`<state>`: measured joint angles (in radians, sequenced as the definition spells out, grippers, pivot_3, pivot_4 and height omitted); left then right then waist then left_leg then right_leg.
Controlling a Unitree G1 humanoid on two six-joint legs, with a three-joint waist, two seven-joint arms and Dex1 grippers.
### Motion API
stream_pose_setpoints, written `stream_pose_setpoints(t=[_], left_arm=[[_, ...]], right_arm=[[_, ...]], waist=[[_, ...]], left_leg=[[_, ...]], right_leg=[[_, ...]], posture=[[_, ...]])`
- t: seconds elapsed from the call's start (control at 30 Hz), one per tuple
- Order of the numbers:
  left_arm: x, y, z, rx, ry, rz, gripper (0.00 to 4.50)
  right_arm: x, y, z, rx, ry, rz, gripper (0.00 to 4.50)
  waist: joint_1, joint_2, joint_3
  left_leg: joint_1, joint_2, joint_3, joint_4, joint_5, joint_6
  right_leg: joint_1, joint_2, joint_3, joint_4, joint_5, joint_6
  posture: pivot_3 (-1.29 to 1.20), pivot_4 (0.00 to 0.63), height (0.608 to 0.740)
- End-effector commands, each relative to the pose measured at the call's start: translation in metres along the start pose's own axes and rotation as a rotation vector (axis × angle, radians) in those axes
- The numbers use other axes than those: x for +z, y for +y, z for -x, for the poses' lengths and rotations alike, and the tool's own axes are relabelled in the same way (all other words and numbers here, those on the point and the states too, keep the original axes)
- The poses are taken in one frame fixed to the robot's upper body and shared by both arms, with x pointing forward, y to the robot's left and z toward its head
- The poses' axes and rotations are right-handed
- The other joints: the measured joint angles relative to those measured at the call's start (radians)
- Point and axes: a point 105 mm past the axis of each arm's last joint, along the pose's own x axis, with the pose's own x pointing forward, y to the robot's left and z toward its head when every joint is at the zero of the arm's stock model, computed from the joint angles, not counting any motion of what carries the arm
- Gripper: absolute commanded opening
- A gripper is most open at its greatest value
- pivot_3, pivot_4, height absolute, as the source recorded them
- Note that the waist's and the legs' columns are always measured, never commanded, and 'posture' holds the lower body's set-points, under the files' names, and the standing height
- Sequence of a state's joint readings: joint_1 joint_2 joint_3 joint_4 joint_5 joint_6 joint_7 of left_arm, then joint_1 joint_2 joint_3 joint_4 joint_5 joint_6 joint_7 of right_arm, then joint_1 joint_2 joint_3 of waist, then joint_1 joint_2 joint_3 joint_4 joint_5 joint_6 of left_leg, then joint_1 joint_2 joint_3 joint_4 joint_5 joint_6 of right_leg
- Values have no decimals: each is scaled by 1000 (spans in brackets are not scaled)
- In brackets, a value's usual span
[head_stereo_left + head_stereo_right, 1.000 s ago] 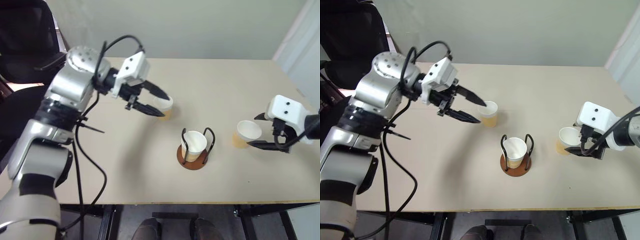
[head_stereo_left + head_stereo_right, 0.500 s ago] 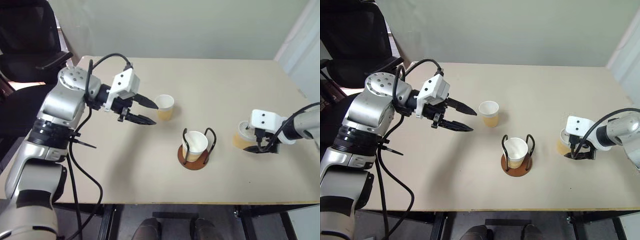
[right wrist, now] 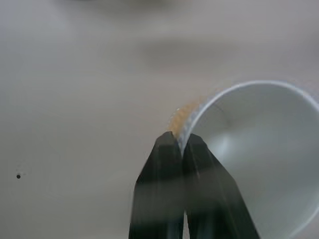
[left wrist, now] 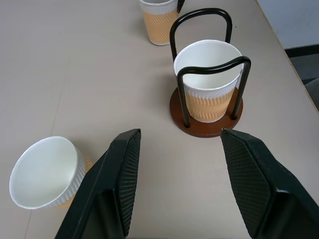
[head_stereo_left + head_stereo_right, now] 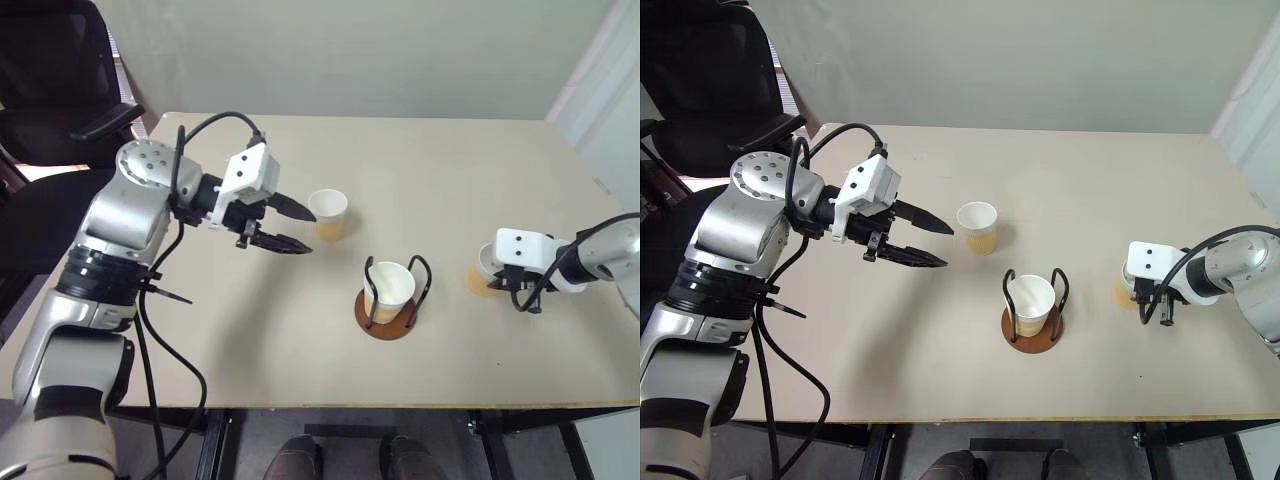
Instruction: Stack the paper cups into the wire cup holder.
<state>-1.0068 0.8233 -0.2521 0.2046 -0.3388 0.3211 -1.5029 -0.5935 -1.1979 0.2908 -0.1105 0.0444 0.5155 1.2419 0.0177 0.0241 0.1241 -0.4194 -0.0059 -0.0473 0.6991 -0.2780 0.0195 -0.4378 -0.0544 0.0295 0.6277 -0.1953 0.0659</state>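
Observation:
The wire cup holder (image 5: 385, 318) stands mid-table with one paper cup (image 5: 392, 285) seated between its black loops. A second paper cup (image 5: 328, 212) stands upright further back. My left gripper (image 5: 310, 231) hovers just left of it, open, and the cup (image 4: 47, 172) sits outside one finger (image 4: 122, 169), not between the two. At the right stands a third paper cup (image 5: 482, 270). My right gripper (image 3: 180, 142) is shut on its rim (image 3: 199, 117), one finger inside the wall and one outside.
The tan table (image 5: 250, 340) runs to a front edge close below the holder. A black chair (image 5: 60, 110) stands off the table's left corner. A cable (image 5: 175, 330) loops down from my left arm.
My right gripper came down onto the right-hand cup and shut on its rim. My left gripper sank a little and drew back from the far cup, still open.

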Motion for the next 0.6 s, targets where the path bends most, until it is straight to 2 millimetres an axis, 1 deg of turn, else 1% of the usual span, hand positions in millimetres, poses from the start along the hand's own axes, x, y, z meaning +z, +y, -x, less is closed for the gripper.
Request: stream_pose_setpoints(t=[0.03, 0.1, 0.13, 0.2, 0.23, 0.3, 0.4, 0.47, 0.5, 0.6], left_arm=[[9, 1, 9, 36, -10, -35, 2743], [9, 0, 11, 33, -8, -29, 2743], [8, -2, 12, 25, -7, -24, 2743], [7, -7, 15, -2, 4, -19, 2743], [5, -8, 15, -12, 12, -19, 2743], [3, -10, 15, -26, 22, -19, 2743], [3, -10, 12, -35, 17, -20, 2743], [3, -10, 10, -38, 14, -21, 2743], [3, -10, 9, -38, 13, -22, 2743], [4, -8, 7, -32, 6, -25, 2743]], right_arm=[[7, -9, 23, -55, -19, 25, 42], [20, -10, 39, -52, -70, 27, 42], [34, -10, 53, -41, -118, 40, 42], [68, -4, 81, 5, -234, 85, 42], [82, 0, 91, 25, -267, 118, 42], [103, 6, 103, 54, -310, 166, 42], [126, 13, 113, 92, -344, 232, 42], [137, 15, 115, 111, -350, 281, 42], [142, 16, 114, 121, -354, 301, 42], [154, 22, 103, 162, -365, 351, 42]], waist=[[0, 0, 0], [0, 0, 0], [0, 0, 0], [-5, 1, 1], [-7, 1, 1], [-10, 1, 1], [-13, -2, -1], [-13, -2, -1], [-12, -2, -1], [-13, -2, -1]], left_leg=[[0, 0, 0, 0, 0, 0], [0, 0, 0, 0, 0, 0], [0, 0, 0, 0, 0, 0], [0, 0, 1, -1, 0, 0], [0, 0, 3, -2, 0, 0], [0, 1, 2, -3, 0, -1], [0, 2, -1, -3, 0, -1], [0, 1, -2, -2, 0, -1], [0, 1, -1, -2, 0, -1], [0, 1, -2, -1, 0, -1]], right_leg=[[0, 0, 0, 0, 0, 0], [0, 0, 0, 0, 0, 0], [0, 0, 0, 0, 0, 0], [-1, 0, 0, 0, -1, -1], [-2, 0, 1, 1, -1, -2], [-2, 1, 1, 1, -2, -3], [-1, 2, -1, 0, -4, -6], [-1, 2, -1, 0, -4, -7], [-1, 2, -1, 0, -4, -7], [-1, 2, -1, 1, -4, -7]], posture=[[0, 150, 740], [0, 150, 740], [0, 150, 740], [0, 150, 740], [0, 150, 740], [0, 150, 740], [0, 150, 740], [0, 150, 740], [0, 150, 740], [0, 150, 740]])
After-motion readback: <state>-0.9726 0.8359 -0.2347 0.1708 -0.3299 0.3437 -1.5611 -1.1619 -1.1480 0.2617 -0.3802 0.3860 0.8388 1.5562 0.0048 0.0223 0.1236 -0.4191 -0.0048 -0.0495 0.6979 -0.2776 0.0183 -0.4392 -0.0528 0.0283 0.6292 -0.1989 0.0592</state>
